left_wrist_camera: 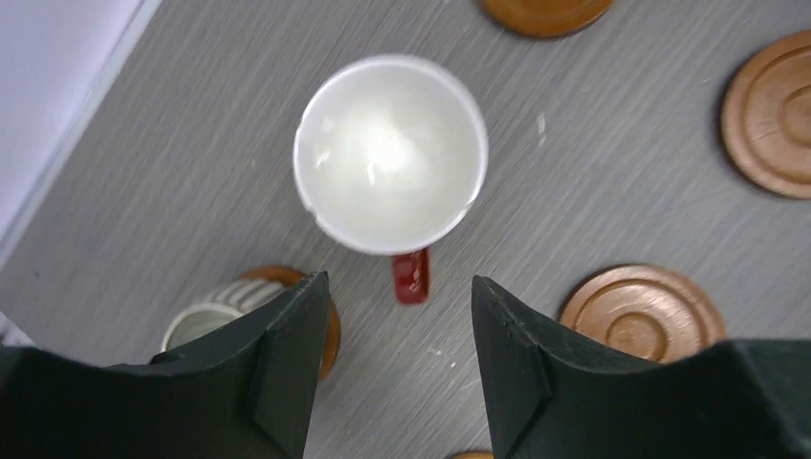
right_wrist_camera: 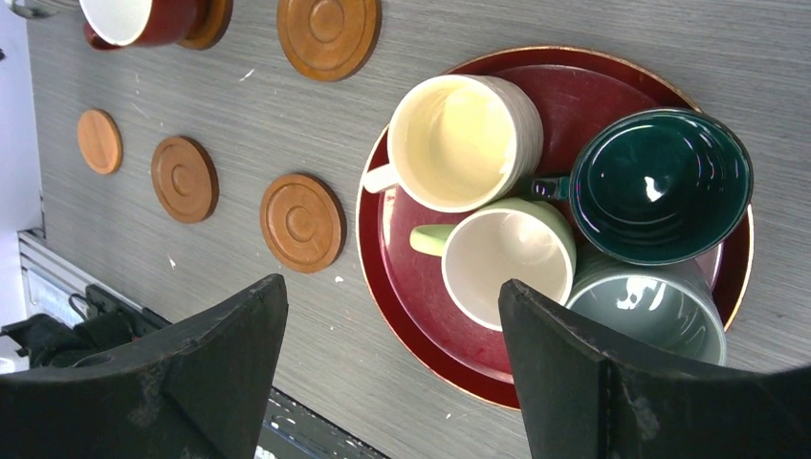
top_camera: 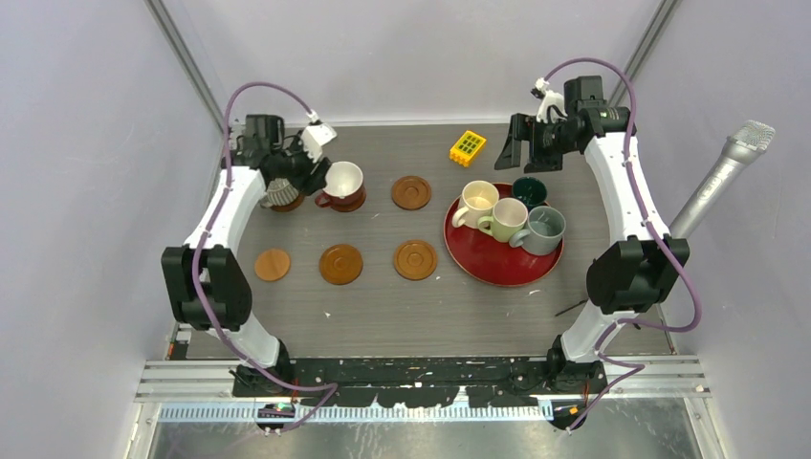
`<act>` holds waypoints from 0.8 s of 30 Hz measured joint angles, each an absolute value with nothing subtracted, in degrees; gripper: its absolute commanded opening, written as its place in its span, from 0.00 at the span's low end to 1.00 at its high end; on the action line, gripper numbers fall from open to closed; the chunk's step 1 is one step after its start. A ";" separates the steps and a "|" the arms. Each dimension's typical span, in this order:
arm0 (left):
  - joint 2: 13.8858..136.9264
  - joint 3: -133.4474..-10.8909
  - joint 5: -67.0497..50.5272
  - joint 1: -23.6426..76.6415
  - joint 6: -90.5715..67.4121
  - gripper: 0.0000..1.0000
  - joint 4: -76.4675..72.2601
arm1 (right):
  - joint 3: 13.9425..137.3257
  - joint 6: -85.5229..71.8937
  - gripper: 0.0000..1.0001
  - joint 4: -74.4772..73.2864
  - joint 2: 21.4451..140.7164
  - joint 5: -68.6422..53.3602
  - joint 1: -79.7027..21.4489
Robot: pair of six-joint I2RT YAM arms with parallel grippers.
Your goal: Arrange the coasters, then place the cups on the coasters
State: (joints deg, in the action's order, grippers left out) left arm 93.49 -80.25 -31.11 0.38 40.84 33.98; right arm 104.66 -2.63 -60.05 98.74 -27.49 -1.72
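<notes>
Left gripper [left_wrist_camera: 399,279] stands spread, holding nothing; red mug [left_wrist_camera: 390,153] sits just beyond its tips, handle toward the gap; right gripper [right_wrist_camera: 392,280] spread wide above red tray [right_wrist_camera: 416,311].

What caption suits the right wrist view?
Open fingers hover over four mugs crowded on a red tray, coasters beyond.

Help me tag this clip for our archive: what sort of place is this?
Probably a robotics lab test cell: blank grey walls with metal frame posts enclose the table, two arms are bolted at its edge, and a microphone stands alongside.
</notes>
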 measured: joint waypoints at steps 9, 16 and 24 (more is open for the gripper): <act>96.27 -93.95 -25.80 17.08 33.30 0.63 44.36 | 103.85 2.07 0.86 -63.81 96.79 -27.53 -0.95; 106.78 -103.70 -20.29 29.56 25.15 0.71 48.62 | 99.29 3.40 0.86 -64.60 91.53 -27.24 2.50; 119.83 -117.64 -18.68 38.50 13.56 0.71 51.37 | 94.00 2.81 0.86 -64.05 85.36 -26.65 3.14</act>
